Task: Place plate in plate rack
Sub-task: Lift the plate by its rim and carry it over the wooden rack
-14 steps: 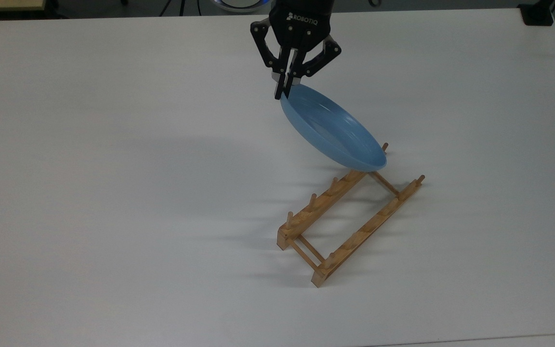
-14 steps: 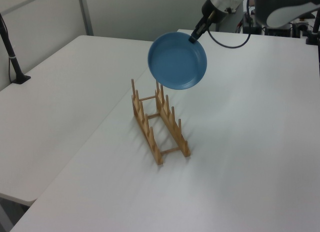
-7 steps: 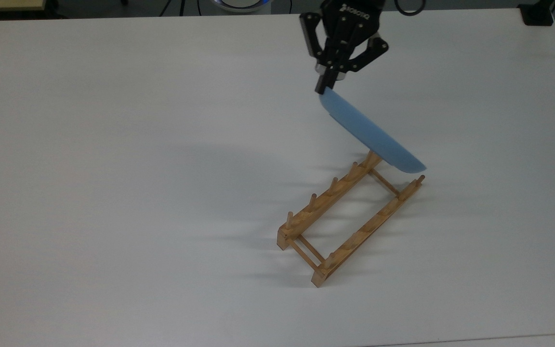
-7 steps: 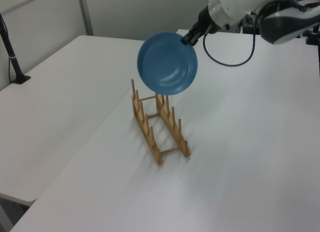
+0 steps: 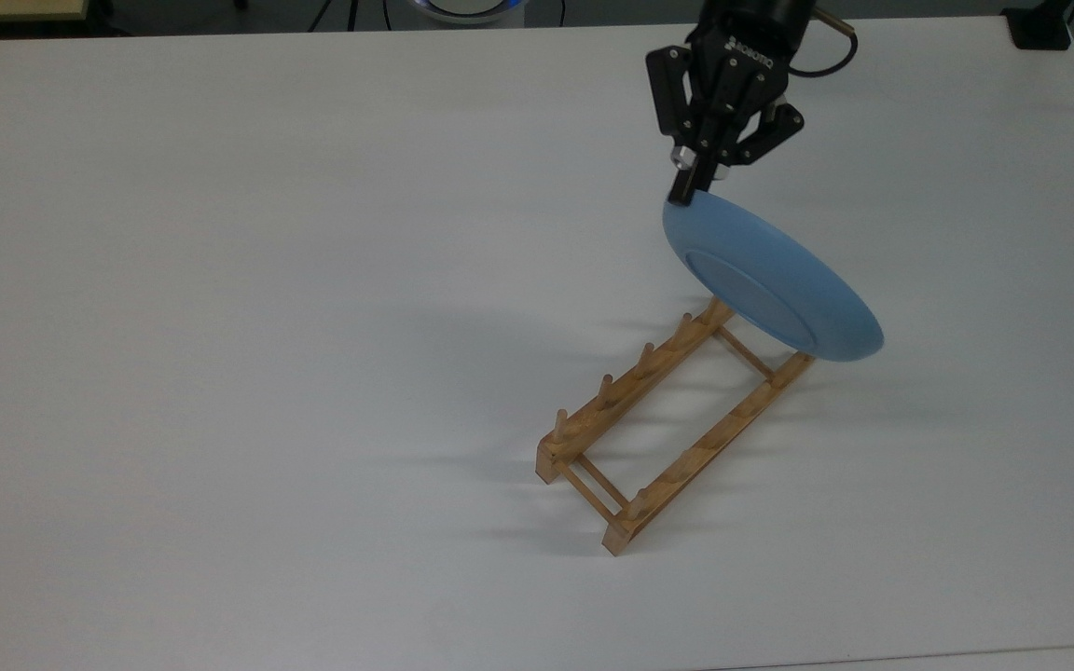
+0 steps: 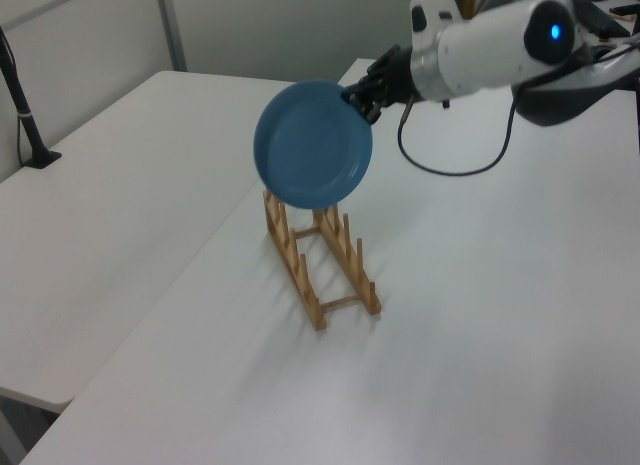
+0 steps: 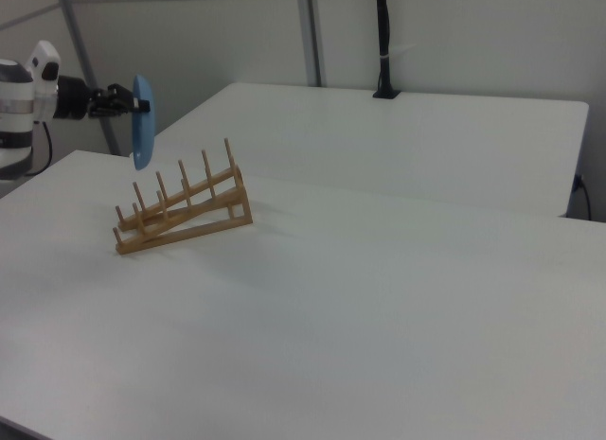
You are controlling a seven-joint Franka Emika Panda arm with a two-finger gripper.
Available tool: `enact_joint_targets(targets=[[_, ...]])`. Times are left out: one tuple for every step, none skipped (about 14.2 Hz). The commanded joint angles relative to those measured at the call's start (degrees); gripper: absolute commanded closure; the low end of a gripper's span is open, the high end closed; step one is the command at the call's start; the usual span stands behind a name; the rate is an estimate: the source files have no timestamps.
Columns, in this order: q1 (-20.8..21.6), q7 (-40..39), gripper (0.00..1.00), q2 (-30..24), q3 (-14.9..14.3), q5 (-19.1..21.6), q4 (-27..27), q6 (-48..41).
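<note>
The arm reaches out nearly level above the plate rack (image 5: 676, 431), its black hand (image 5: 692, 186) pinched tight on the rim of the plate (image 5: 770, 284), held on edge.

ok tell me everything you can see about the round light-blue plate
The round light-blue glossy plate is shallow with a raised rim; the top view shows its underside with a ring-shaped foot, the left view its hollow face. It is held in the air, nearly on edge, as the right view shows. The black two-finger gripper is shut on its upper rim. It hangs above one end of the light-wood pegged plate rack, apparently not touching it, on the white table.
</note>
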Motion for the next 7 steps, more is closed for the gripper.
enact_joint_targets(targets=[[2.5, 6.2, 1.0, 1.1, -0.4, -6.3, -0.7, -0.7], [2.9, 7.3, 1.0, 1.4, -0.4, -7.9, -1.1, -1.1], [3.5, 8.6, 1.0, 1.7, -0.4, -9.5, -1.2, -1.9], [4.2, 9.6, 1.0, 2.4, -0.4, -10.5, -1.3, -3.2], [4.6, 10.5, 1.0, 2.9, -0.4, -11.5, -1.6, -4.6], [5.1, 11.8, 1.0, 3.2, -0.4, -13.0, -1.7, -5.5], [5.2, 13.6, 1.0, 3.6, -0.4, -14.6, -1.8, -6.1]])
